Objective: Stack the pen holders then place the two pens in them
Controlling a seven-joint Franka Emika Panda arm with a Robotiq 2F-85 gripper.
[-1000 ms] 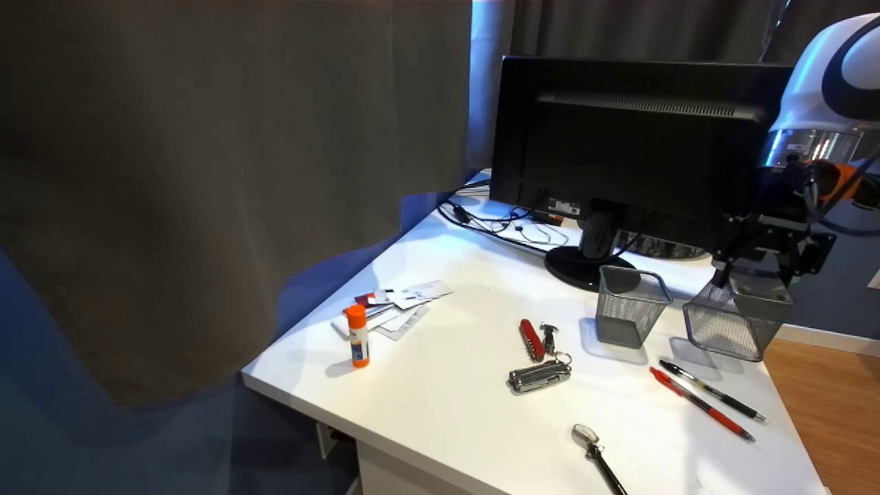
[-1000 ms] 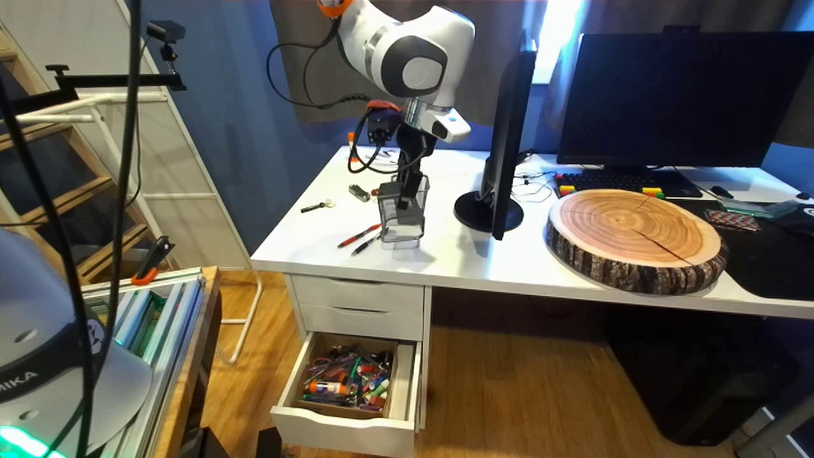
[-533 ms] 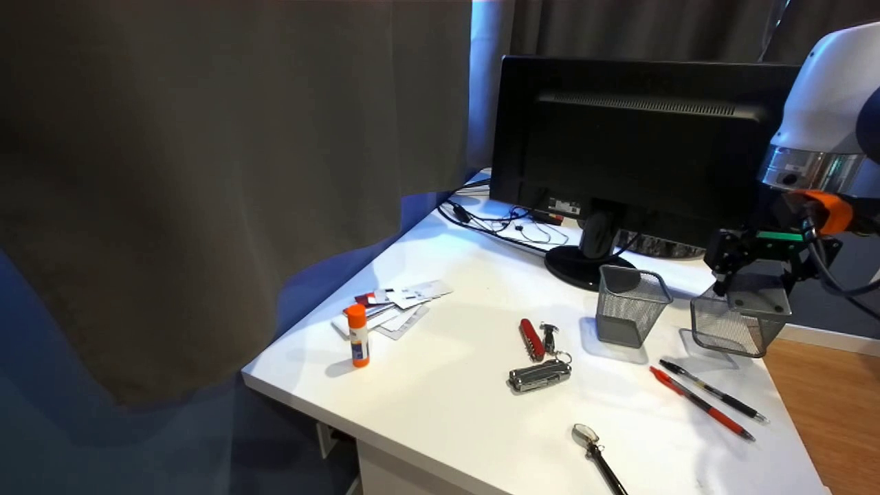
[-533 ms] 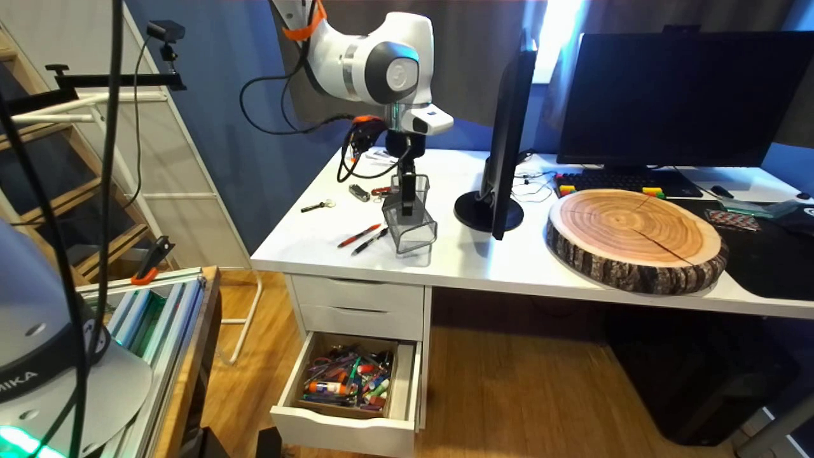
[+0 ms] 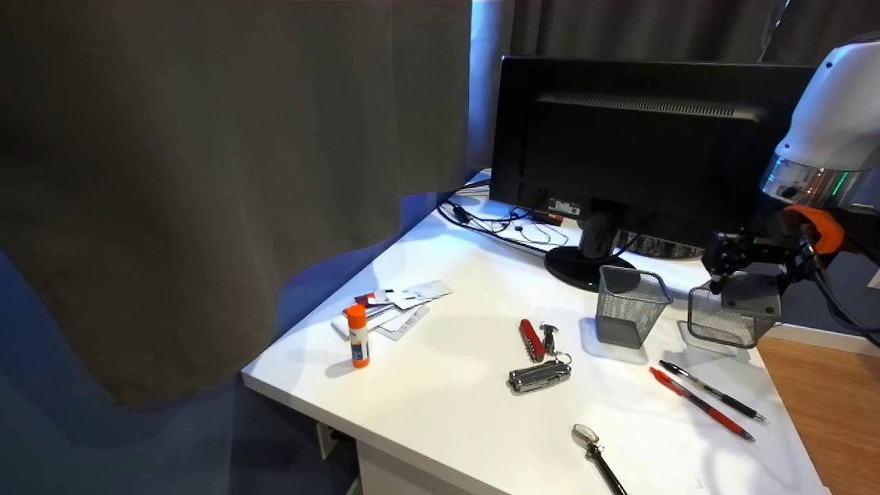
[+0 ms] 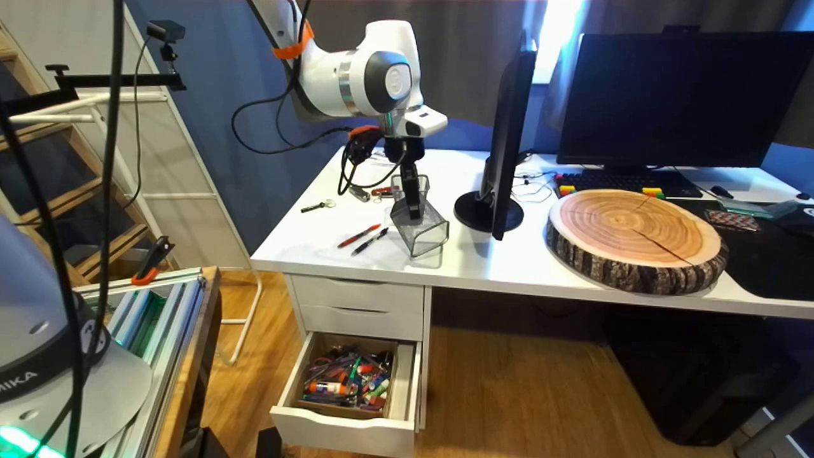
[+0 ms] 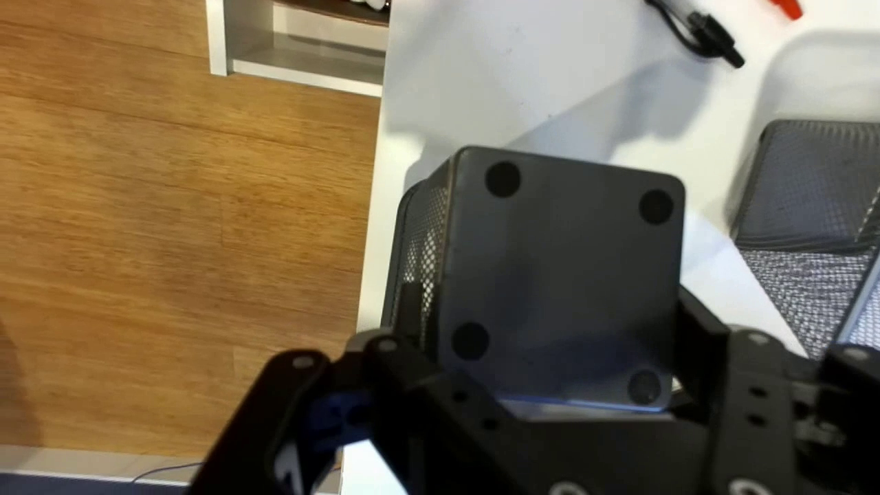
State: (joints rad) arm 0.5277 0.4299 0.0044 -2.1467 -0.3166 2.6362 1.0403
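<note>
Upright pen holder (image 5: 631,309): metal wire mesh. Upturned pen holder (image 7: 560,275): mesh sides, smooth matt base. Pincer (image 7: 552,308): matt. Robot arm (image 6: 327,83): smooth shell, polished metal band (image 5: 811,184). Red pen (image 5: 701,403), black pen (image 5: 713,391): smooth plastic. Multitool (image 5: 540,377): shiny metal. Pocket knife (image 5: 531,340): glossy plastic. Monitor (image 5: 639,151): plastic back, glossy foot (image 5: 570,273). Surface (image 5: 447,385): smooth, faint sheen. Curtain (image 5: 240,172): matt cloth. Floor (image 7: 172,206): wood. Wood slice (image 6: 636,222): smooth top, rough bark edge.

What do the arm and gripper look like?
The arm is white and rounded, with a dark grey joint cap, silver rings and an orange band; black cables loop beside it. Its base has a black band lettered "MIKA". The gripper is black and two-fingered, with screw heads.
</note>
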